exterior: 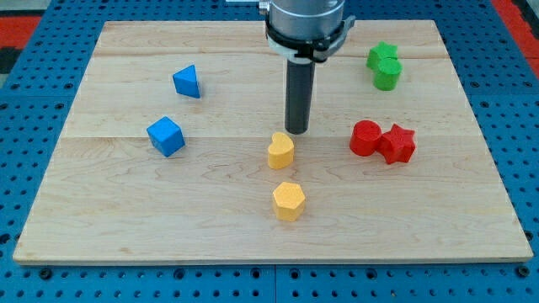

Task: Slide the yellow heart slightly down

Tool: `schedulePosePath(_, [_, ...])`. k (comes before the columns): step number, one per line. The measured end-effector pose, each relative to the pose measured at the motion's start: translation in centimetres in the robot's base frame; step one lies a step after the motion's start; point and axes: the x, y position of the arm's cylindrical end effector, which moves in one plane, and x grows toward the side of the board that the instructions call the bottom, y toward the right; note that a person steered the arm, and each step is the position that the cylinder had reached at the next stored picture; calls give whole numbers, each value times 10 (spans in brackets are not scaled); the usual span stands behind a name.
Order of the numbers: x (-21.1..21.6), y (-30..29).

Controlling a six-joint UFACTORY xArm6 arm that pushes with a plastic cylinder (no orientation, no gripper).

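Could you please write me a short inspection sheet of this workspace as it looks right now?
Surface: pale wooden board, flat, on a blue pegboard base.
Job's things: yellow heart block near the centre; yellow hexagonal block below it, apart.
Clutter: blue triangular block and blue cube at the view's left; two green blocks touching at the top right; two red blocks touching at the right.
End effector: my tip just above the heart, slightly right.
Cables: nothing seen.
Surroundings: red strips at the top corners.

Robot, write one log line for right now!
task: yellow heart down | my tip: just above heart, toward view's top | yellow hexagon: below heart | slide: not done
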Motion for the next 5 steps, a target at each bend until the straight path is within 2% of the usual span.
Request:
schedulePosePath(2, [7, -66])
schedulePosePath(4, [29, -15])
schedulePosePath(5, [47, -11])
